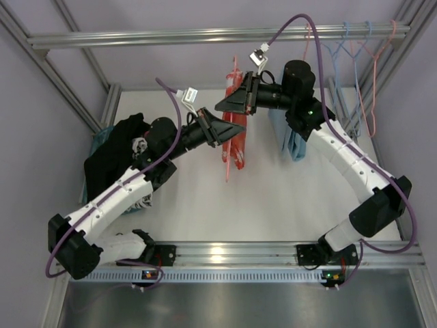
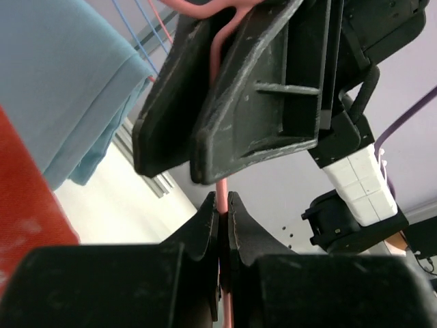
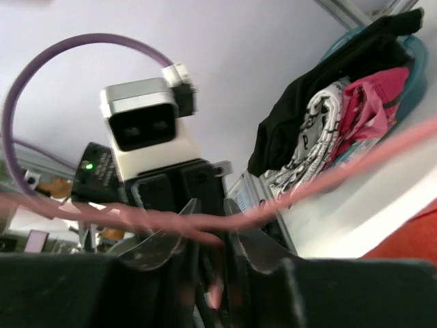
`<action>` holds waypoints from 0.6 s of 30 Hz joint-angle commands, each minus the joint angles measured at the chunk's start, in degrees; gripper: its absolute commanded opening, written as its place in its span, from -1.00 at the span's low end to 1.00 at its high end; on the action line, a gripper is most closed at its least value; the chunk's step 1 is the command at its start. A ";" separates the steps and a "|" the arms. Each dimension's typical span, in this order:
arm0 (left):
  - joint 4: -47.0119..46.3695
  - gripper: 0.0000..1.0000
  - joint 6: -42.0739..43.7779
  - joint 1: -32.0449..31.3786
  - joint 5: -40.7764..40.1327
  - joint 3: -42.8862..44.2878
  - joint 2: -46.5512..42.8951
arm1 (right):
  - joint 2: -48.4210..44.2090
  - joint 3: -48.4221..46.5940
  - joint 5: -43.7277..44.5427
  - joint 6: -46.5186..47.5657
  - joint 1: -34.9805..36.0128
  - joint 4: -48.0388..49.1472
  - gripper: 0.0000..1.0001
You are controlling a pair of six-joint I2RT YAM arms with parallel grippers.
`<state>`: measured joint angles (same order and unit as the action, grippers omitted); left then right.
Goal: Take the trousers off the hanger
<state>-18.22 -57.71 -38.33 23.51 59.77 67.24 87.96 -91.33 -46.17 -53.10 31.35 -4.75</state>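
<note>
Gripping the hanger (image 2: pixel 220 186) on its pink wire, the left end effector (image 2: pixel 222 205) is fully closed, black fingers pinched flat on the wire. The right end effector (image 3: pixel 208 229) sits just above on the same wire, jaws standing close either side of it; whether they truly pinch it cannot be told.

Step in hand, as judged: securing the hanger; stripping the cloth is not yet begun. The orange-red trousers (image 1: pixel 235 150) are still draped on the hanger, hanging as a narrow folded strip between the two arms, apparently above the tabletop (image 1: pixel 273 198).

Next move, as judged: one end effector must keep the wire steady while the other lets go, takes the cloth itself and draws it off; both on the wire frees nothing.

Materials:
- The fingers are hard black plastic, wedge-shaped, ribbed and scuffed pale at the edges.
- The wire is thin, round, smooth-coated and bent in curves; likely to twist in a single grip.
- The trousers are soft, limp cloth with faint whitish blotches; likely to sag and cling.

Further out, a blue cloth (image 1: pixel 290 140) hangs to the right; a basket (image 1: pixel 96 145) at the left holds a heap topped by a black garment (image 1: pixel 113 154), kind not discernible; empty hangers (image 1: pixel 348 48) of thin coloured wire hang from a metal rail (image 1: pixel 205 34).
</note>
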 commanded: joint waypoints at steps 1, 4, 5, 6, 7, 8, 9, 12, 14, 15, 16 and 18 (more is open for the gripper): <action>-13.86 -1.00 7.43 -1.14 3.21 0.26 -4.05 | 0.02 -3.42 0.47 -1.21 2.91 7.21 -0.79; -13.43 -0.96 11.21 -1.14 3.21 -0.44 -4.92 | -0.42 -3.15 0.56 -1.04 3.71 5.90 -1.00; -12.64 -0.94 13.31 -1.05 2.95 -0.62 -5.36 | -0.95 -3.07 1.08 -1.39 3.71 4.94 -1.00; -11.67 -0.92 14.29 -1.05 2.77 -0.70 -6.15 | -1.21 -2.98 1.17 -1.56 3.71 4.93 -1.00; -9.75 -0.87 15.25 -1.05 2.51 -0.88 -6.85 | -1.56 -2.98 1.17 -1.65 3.63 4.93 -1.00; -8.95 -0.64 16.39 -1.05 2.33 -1.23 -7.30 | -1.74 -2.89 1.35 -1.92 3.63 4.93 -1.00; -7.81 -0.55 19.10 -1.05 1.72 -1.75 -8.00 | -2.18 -2.98 1.35 -2.09 3.54 4.93 -1.00; -3.50 0.06 29.35 -1.05 0.06 -2.37 -11.16 | -2.53 -3.50 1.44 -3.41 3.45 4.93 -1.00; 2.01 0.29 37.97 -1.05 -5.02 -2.99 -14.75 | -2.62 -4.29 1.61 -4.46 3.28 4.93 -1.00; 3.87 0.38 40.72 -1.05 -9.92 -3.16 -15.90 | -2.88 -4.56 1.70 -4.73 3.01 4.93 -1.00; 5.81 0.44 43.71 -0.96 -11.71 -3.51 -17.22 | -2.97 -4.73 1.70 -5.08 3.01 4.93 -1.00; 9.41 0.54 52.03 -0.96 -13.57 -6.14 -21.00 | -3.15 -5.00 1.70 -6.22 2.66 4.93 -1.00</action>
<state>-13.21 -23.09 -39.22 16.58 55.99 51.05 88.27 -91.61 -45.08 -58.74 34.33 -7.84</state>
